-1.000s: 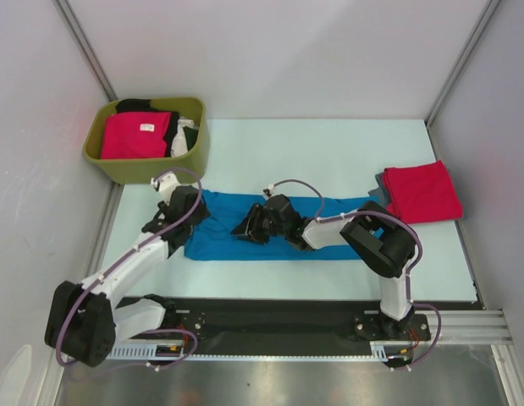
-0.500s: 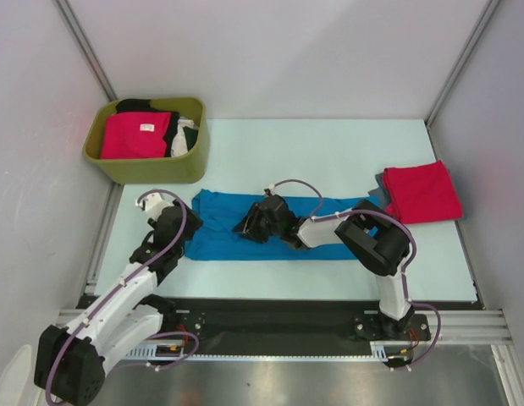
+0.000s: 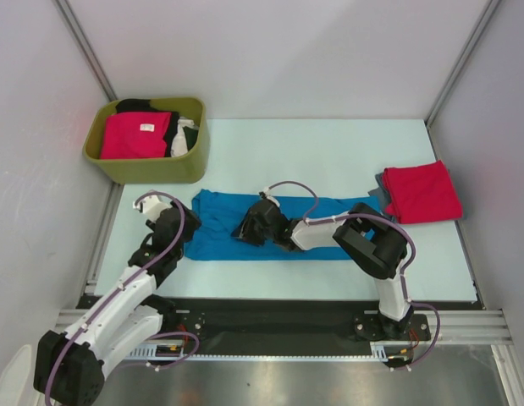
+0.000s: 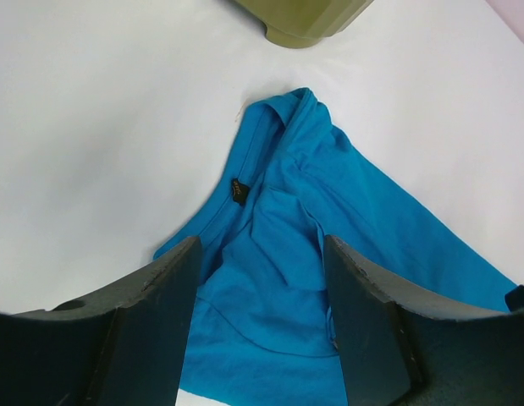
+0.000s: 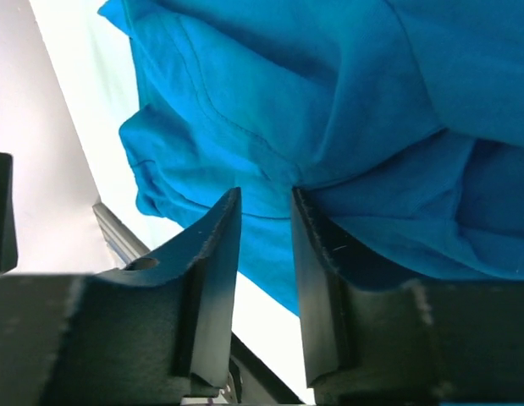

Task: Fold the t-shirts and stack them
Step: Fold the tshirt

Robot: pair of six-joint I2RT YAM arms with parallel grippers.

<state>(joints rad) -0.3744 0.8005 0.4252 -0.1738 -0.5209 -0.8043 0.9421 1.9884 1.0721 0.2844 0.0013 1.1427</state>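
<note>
Blue shirt [image 3: 219,233] lies across the centre of the tabletop [image 3: 329,152]. Left pincer [image 4: 262,254] is released above its collar; only the left wrist view shows a small dark tag [image 4: 236,188], unreadable. Right pincer [image 5: 263,196] is closing on a blue fold. Pink shirt [image 3: 130,137], upper left, bears a white label [image 3: 146,128].

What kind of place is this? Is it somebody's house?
Probably not a house; it looks like a robot test booth. Two robot arms are bolted to a base rail at the edge of a pale table with a blue t-shirt on it, and plain walls close it in.
</note>
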